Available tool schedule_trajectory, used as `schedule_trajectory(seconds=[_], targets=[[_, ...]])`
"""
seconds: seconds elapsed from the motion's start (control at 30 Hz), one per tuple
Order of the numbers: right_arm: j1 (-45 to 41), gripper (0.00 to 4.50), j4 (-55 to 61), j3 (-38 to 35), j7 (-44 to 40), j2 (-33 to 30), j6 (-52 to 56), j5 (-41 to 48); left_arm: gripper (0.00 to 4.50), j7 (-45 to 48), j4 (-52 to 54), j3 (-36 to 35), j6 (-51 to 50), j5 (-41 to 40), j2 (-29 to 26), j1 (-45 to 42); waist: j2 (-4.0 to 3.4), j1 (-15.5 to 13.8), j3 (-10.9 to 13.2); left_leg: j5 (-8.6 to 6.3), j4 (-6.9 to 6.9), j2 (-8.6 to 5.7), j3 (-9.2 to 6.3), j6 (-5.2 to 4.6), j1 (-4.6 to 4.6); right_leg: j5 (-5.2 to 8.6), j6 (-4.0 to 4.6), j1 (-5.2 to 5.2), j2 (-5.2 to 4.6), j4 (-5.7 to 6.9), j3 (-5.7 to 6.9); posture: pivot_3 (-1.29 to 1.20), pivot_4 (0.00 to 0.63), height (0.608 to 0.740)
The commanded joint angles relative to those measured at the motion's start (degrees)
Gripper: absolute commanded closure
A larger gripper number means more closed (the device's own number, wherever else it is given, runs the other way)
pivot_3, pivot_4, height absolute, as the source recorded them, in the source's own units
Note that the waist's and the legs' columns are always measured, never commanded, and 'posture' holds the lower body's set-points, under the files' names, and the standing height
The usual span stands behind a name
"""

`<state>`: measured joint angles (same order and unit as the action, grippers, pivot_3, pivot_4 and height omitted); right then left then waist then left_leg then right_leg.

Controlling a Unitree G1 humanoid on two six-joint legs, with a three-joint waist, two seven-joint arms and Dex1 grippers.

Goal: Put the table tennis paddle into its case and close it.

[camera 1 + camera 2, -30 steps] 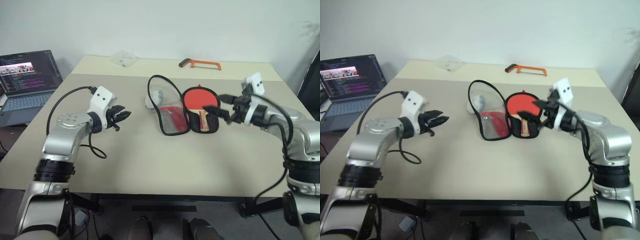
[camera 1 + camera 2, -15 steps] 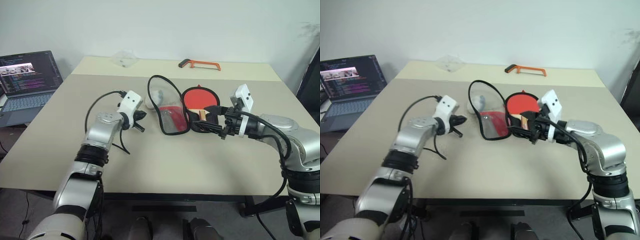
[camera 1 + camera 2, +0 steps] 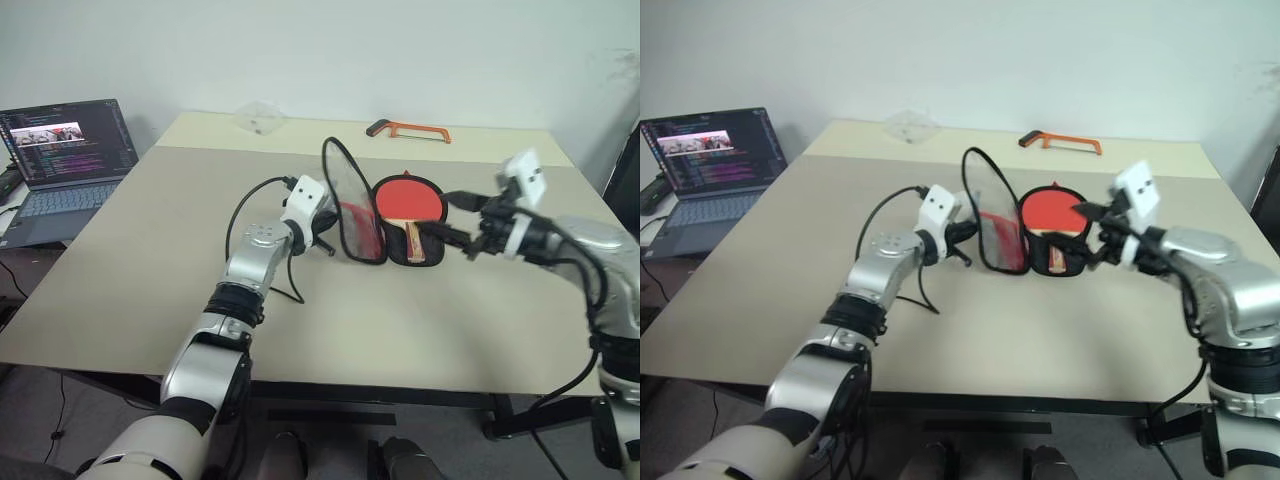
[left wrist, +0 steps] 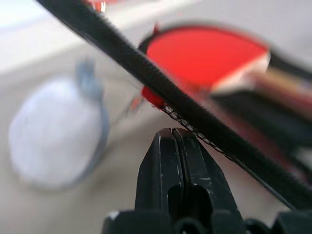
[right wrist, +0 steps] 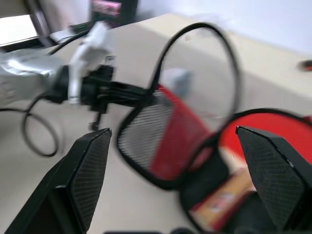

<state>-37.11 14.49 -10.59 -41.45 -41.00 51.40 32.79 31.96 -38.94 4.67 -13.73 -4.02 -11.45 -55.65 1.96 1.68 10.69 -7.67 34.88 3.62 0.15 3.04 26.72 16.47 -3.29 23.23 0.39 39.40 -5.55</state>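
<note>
Tabletop point(image 3: 150, 260): beige, with a laptop point(image 3: 65, 150) off its left edge and an orange hacksaw point(image 3: 408, 129) near the far edge. Case point(image 3: 385, 225): lies open about the middle of the tabletop, towards the far edge, its black half flat and its red mesh flap point(image 3: 350, 205) standing nearly upright. Table tennis paddle point(image 3: 407, 198): you have it already resting in the flat half, red face towards the far edge, handle towards the near edge, so insertion looks done. Left for you, by my reading: bring the flap down over the paddle and run the zip shut. Small grey round pouch point(image 4: 53, 131): on the tabletop just beyond the flap. Left gripper point(image 3: 322, 232): arm reaches forward and to the right, roughly level, fingers pressed fully together with nothing between them, the tips right at the flap's outer rim; whether they touch it you cannot tell. Right gripper point(image 3: 462, 222): held above the tabletop beside the case's right side, pointing left at it, fingers spread wide and empty.
</note>
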Motion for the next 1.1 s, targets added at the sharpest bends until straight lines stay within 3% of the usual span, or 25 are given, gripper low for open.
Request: schedule_trajectory(seconds=[0.03,0.23,0.37,0.53,0.7,0.9,1.1], targets=[[-1.7,0.0,0.6,-3.6,0.9,-1.1,-1.6,1.1,4.46,-0.3,2.4,0.2,1.5,-1.0,3.9,-1.4,0.0,0.0,0.0,0.0,-0.01,0.0,0.0,0.0,0.0,0.0,0.0,0.0,0.0,0.0,0.0,0.0,0.15,0.74],[-2.2,0.0,1.7,-6.2,3.4,-1.3,-0.9,2.1,4.46,-1.7,4.2,2.3,-0.7,-0.1,10.3,0.9,0.0,0.1,0.0,0.0,0.0,-0.02,-0.01,0.0,-0.01,0.0,0.0,0.0,0.0,0.03,-0.02,0.0,0.15,0.74],[-1.2,0.0,2.9,-6.7,5.1,-1.0,-0.2,3.1,4.46,-3.3,6.0,2.5,-2.9,0.9,9.6,2.1,-0.03,0.6,0.0,0.0,0.0,-0.01,-0.01,0.0,-0.06,0.0,0.0,0.0,0.03,0.1,-0.06,0.0,0.15,0.74],[-0.2,0.0,1.9,-9.0,10.0,1.5,5.2,7.0,4.46,2.8,11.4,-2.3,-4.8,-3.4,0.5,1.8,-0.03,1.3,0.0,0.01,0.0,-0.01,-0.04,-0.02,-0.1,0.0,-0.01,0.0,0.05,0.2,-0.08,0.0,0.15,0.74],[-3.3,0.0,-9.8,-14.1,24.6,11.2,10.3,6.4,4.46,15.9,21.2,-4.9,-9.2,-9.4,-11.5,5.1,-0.09,1.6,0.0,0.02,0.0,0.02,-0.01,-0.01,-0.2,0.0,0.01,-0.03,0.05,0.31,-0.1,0.0,0.15,0.74],[-8.7,0.0,-21.0,-24.8,37.1,19.6,13.7,10.6,2.59,21.9,30.3,-8.7,-17.5,-16.4,-19.4,10.8,-0.12,1.4,0.0,0.06,0.0,0.01,0.0,-0.05,-0.2,0.0,0.02,-0.03,0.01,0.37,-0.06,0.0,0.15,0.74],[-11.1,0.0,-27.6,-31.1,42.2,21.2,15.8,14.3,0.4,26.2,39.2,-13.1,-24.5,-23.8,-26.9,17.5,-0.13,1.6,0.0,0.05,-0.05,0.04,-0.01,-0.06,-0.17,0.05,0.1,0.0,0.01,0.36,-0.01,0.0,0.15,0.74]])
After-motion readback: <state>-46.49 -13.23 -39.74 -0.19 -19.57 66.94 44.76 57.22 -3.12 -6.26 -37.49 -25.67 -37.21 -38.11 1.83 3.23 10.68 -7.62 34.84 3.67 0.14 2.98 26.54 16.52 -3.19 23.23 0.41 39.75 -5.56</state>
